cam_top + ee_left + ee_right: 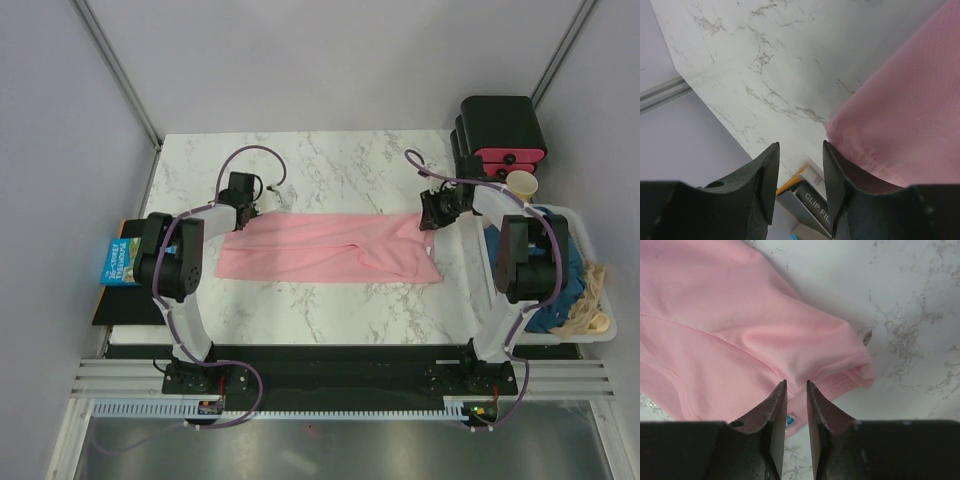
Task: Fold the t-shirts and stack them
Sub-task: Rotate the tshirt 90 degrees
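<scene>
At either end of the pink t-shirt (330, 250), a fold seems to be starting. The left end effector (800, 145) gapes empty beside the hem. The right end effector (796, 382) is not gripping cloth. Next, both must pinch corners.

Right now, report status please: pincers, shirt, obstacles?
Left pincer open, empty, beside pink t-shirt. Right pincer narrowly open over its corner. Shirt lies flat; no obstruction seen.

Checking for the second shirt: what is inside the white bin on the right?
A dark teal cloth and pale beige strands show in the bin. The right arm covers the rest, so anything else in there is hidden.
</scene>
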`<state>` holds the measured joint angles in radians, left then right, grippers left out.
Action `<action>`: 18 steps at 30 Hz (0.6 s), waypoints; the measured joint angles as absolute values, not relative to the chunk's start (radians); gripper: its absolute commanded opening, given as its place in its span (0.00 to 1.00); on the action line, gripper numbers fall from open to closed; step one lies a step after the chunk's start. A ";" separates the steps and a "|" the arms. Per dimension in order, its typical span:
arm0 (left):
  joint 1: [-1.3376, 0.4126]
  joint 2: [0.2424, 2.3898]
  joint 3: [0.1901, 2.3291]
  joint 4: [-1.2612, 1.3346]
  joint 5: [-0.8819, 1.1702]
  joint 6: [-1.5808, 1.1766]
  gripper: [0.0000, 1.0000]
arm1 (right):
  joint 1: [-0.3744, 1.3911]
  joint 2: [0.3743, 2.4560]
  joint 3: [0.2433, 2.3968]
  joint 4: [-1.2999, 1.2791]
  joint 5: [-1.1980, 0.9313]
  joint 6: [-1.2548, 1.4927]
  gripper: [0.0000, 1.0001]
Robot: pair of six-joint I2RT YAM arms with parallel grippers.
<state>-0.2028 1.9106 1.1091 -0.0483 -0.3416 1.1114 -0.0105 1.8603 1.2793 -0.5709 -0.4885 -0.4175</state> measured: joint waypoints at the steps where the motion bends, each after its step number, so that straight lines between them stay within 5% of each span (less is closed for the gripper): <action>1: -0.204 1.907 1.107 -0.048 -0.342 1.111 0.47 | -0.020 1.860 1.279 -0.568 -0.492 -0.414 0.30; 18: -0.210 1.897 1.105 -0.049 -0.348 1.112 0.47 | -0.074 1.960 1.318 -0.553 -0.568 -0.405 0.33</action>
<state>-0.2104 1.8969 1.1053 -0.0486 -0.3485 1.1118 -0.0738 1.9598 1.3182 -0.5526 -0.5682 -0.4049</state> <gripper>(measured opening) 0.474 0.330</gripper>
